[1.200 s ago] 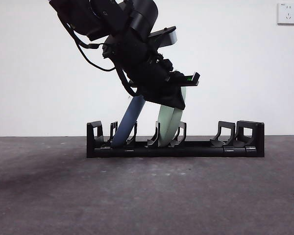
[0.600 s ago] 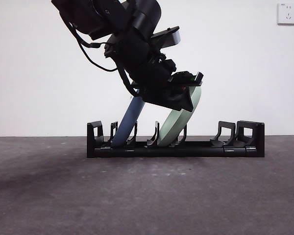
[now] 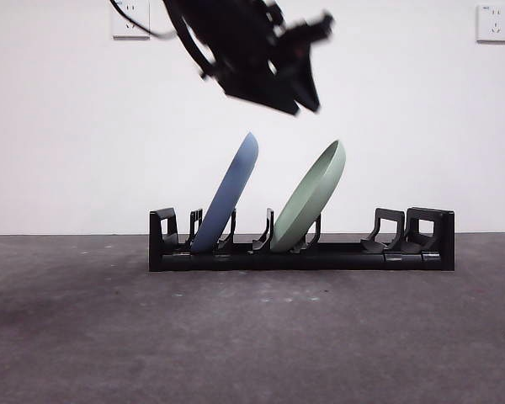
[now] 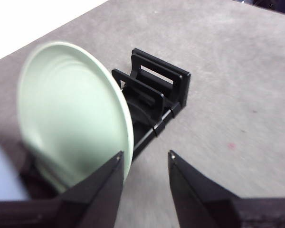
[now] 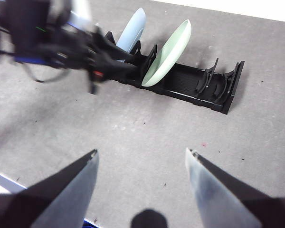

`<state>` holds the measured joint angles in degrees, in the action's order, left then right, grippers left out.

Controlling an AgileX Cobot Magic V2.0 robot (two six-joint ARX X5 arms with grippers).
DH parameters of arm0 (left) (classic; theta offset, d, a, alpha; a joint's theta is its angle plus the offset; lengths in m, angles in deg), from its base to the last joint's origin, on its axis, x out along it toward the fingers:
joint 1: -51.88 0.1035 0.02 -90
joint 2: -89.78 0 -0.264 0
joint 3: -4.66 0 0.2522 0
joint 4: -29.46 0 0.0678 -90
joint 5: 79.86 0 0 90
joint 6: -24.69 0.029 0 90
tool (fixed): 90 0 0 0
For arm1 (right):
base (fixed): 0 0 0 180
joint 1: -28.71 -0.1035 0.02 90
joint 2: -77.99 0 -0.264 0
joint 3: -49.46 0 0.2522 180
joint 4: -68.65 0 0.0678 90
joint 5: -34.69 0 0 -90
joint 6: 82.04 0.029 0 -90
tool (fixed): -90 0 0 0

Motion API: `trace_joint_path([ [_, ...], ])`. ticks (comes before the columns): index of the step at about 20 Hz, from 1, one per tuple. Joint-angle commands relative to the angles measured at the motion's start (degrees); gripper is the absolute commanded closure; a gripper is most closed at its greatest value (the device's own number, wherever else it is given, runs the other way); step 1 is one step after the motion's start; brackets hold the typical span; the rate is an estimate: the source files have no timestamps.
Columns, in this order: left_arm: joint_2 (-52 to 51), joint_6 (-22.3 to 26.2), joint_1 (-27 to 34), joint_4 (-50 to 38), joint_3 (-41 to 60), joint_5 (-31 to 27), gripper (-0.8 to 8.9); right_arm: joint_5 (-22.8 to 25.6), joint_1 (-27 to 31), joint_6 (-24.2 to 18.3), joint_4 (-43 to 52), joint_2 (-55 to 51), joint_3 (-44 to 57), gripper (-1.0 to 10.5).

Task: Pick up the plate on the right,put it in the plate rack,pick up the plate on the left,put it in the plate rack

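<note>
Now I had both plates standing in the rack [image 3: 301, 252] on the bench [image 3: 252, 337]: the blue plate [image 3: 227, 195] in a slot near one end, the green plate [image 3: 310, 198] in a slot near the middle, both tilted the same way. My left hand [image 4: 145, 159] hung above the green plate's rim with its jaws parted and nothing between them. My right hand [image 5: 141, 153] was high over the bench, well apart from the rack, wide open and empty.

No readable text, label, brand, number or sign is found in any view. Nothing is printed on the plate rack [image 3: 300, 242], and the small mark on the wall sockets [image 3: 493, 23] is too tiny to read.
</note>
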<state>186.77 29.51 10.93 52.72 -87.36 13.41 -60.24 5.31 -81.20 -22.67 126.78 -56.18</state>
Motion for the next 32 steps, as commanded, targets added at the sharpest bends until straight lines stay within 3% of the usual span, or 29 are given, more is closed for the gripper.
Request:
trace_joint_path([
  [1, -5.6, -0.8, -0.4, 9.0, 0.2, 0.2, 6.52, -0.2, -0.2, -0.5, -1.3, 0.0, 0.3, 6.3],
  [4, -13.6, -0.8, -0.7, 21.5, 0.2, 0.7, 6.56, -1.8, -0.2, -1.4, -1.3, 0.1, 0.3, 6.3],
  [8, -24.5, -0.8, -0.7, 37.4, 0.2, 6.2, 6.56, -7.8, -0.2, -2.6, -1.3, 0.2, 0.4, 6.3],
  [13, -35.7, -2.1, -0.7, 49.7, 0.2, 10.8, 6.56, -15.1, -0.2, -2.6, -1.3, 0.1, 3.5, 6.3],
  [23, -43.7, -2.3, -0.7, 54.9, 0.2, 10.6, 6.57, -15.9, -0.2, -3.0, -1.3, 0.1, 11.2, 6.4],
  [26, -43.6, -2.3, -0.7, 55.6, 0.2, 10.6, 6.69, -15.9, -0.2, -3.0, -1.3, 0.1, 11.2, 8.7],
  [27, -43.6, -2.2, -0.7, 55.5, 0.2, 10.6, 7.36, -15.9, -0.2, -3.1, -1.3, 0.1, 11.2, 9.3],
  [28, -43.6, -2.2, -0.7, 55.4, 0.2, 10.6, 8.29, -15.9, -0.2, -3.1, -1.3, 0.1, 11.2, 9.6],
  [32, -43.6, -2.2, -0.7, 55.4, 0.2, 10.6, 8.21, -15.9, -0.2, -4.1, -1.3, 0.1, 11.2, 9.6],
])
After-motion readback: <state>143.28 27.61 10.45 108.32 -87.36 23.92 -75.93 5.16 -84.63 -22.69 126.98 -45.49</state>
